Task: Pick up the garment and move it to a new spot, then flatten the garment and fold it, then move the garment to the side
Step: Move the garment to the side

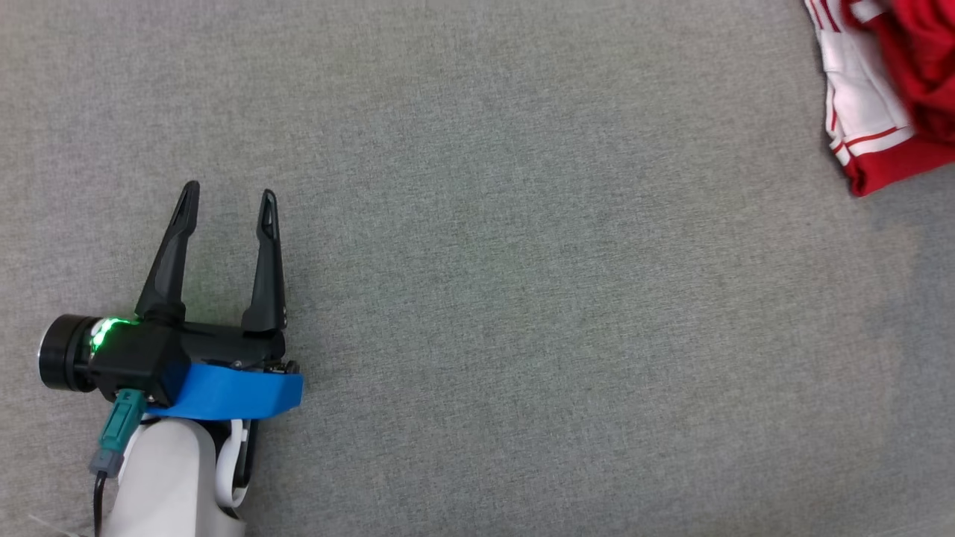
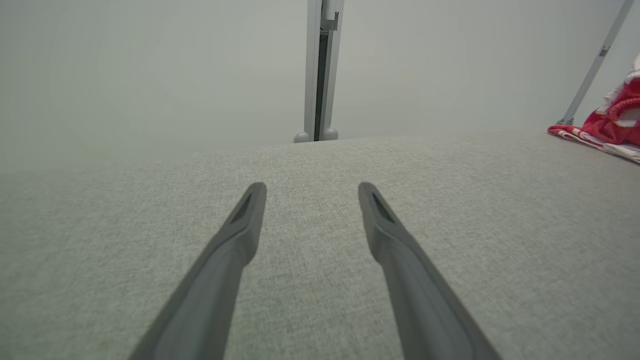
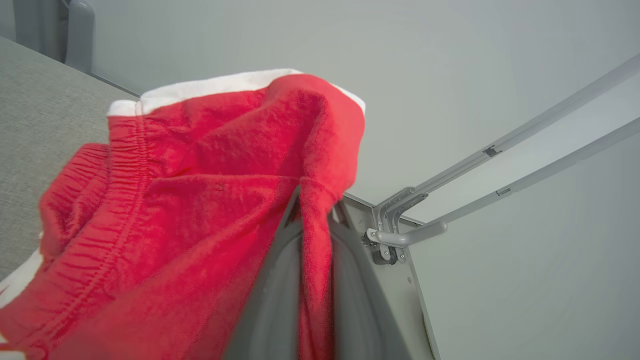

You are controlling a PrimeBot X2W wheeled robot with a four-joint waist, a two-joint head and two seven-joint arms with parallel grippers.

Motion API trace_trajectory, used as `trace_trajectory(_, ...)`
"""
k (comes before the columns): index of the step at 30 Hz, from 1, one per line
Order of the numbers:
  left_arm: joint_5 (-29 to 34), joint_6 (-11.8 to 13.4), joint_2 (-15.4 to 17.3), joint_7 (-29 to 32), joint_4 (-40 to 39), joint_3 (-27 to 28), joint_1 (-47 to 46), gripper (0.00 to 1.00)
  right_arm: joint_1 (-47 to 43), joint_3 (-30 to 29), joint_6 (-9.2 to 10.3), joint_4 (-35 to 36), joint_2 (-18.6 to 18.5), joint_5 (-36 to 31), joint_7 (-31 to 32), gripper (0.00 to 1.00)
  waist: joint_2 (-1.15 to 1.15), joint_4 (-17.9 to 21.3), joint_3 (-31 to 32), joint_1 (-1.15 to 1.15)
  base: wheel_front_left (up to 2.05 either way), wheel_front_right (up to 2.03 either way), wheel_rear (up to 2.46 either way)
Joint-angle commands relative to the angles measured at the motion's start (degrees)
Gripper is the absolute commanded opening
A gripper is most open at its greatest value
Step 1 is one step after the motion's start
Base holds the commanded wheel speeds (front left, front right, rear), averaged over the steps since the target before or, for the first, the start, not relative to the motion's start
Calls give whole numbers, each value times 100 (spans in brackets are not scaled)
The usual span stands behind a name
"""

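Observation:
The garment [image 1: 888, 89] is red with white panels and red stripes, bunched at the far right corner of the grey table. In the left wrist view the garment [image 2: 612, 122] is a low heap at the right edge. The right wrist view shows the garment [image 3: 190, 200] from close up, with an elastic waistband and a white hem. My right gripper [image 3: 316, 210] is shut on a fold of its red cloth, which is pinched between the two fingers. My left gripper [image 1: 227, 205] rests open at the lower left over bare table, far from the garment; my left gripper [image 2: 312, 192] has nothing between its fingers.
The grey fabric table [image 1: 522, 298] stretches wide between my left gripper and the garment. A grey upright post [image 2: 320, 70] stands at the table's far edge. Slanted metal frame bars [image 3: 500, 165] meet at a bracket by the table's corner, close to my right gripper.

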State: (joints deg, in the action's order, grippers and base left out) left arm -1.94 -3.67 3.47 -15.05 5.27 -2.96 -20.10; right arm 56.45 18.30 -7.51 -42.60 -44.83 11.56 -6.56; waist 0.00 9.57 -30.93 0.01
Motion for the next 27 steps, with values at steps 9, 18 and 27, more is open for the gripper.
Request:
trace_trajectory(9, 56, 8, 44, -14, -44, -42, -243, 100, 417, -100, 5, -676, -87, 161, 173, 13, 0, -70, -234, -1, 0, 0, 0)
trace_trajectory(18, -5, 64, 27, -15, -12, -7, -118, 100, 476, -407, 5, -1159, 188, -148, -328, 100, 0, -83, 39, -1, 0, 0, 0)
trace_trajectory(27, -174, 144, -6, -15, 47, 106, 273, 100, 26, -617, 5, -618, 987, -530, -831, 100, 0, -114, 854, -1, 0, 0, 0)
